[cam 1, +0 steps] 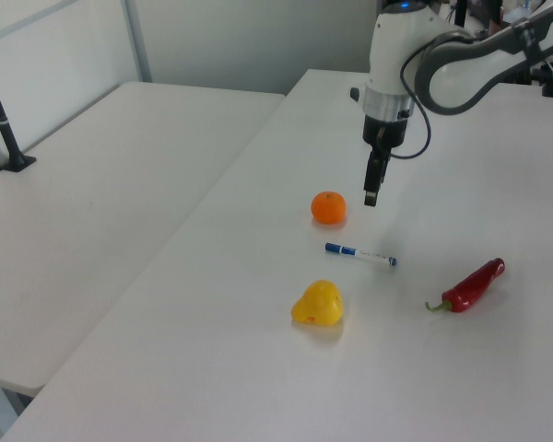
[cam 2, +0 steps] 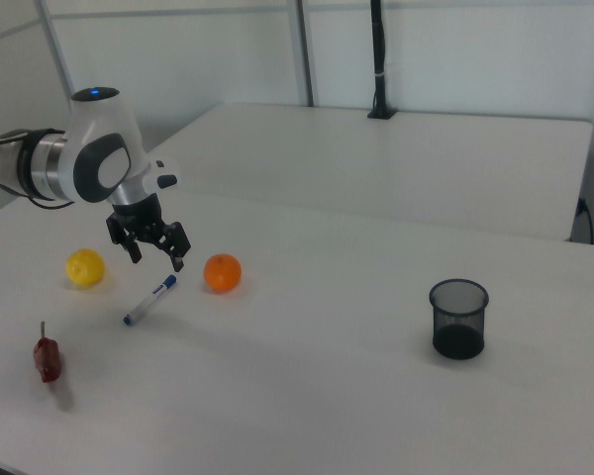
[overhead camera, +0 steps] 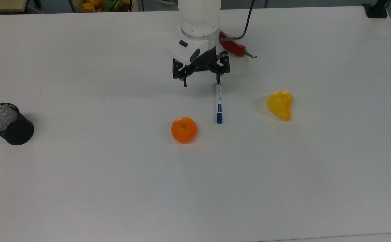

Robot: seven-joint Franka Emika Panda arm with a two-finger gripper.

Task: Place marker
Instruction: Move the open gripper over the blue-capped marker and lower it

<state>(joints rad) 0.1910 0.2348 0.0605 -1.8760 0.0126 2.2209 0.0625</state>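
White worktop (overhead camera: pixel 81 185) carries 1 marker (overhead camera: pixel 218 104), 1 orange (overhead camera: pixel 184 129), 1 yellow fruit (overhead camera: pixel 280 104), 1 red chilli (overhead camera: pixel 235 48) and 1 black mesh cup (overhead camera: pixel 8 123). Nothing lies across the marker, which rests flat between the orange and the yellow fruit, apart from both. The cup stands well apart at the top view's left. The arm (cam 1: pixel 461 69) reaches down, its gripper (overhead camera: pixel 201 81) hanging above the marker's white end, fingers (overhead camera: pixel 184 81) spread wide and holding nothing.
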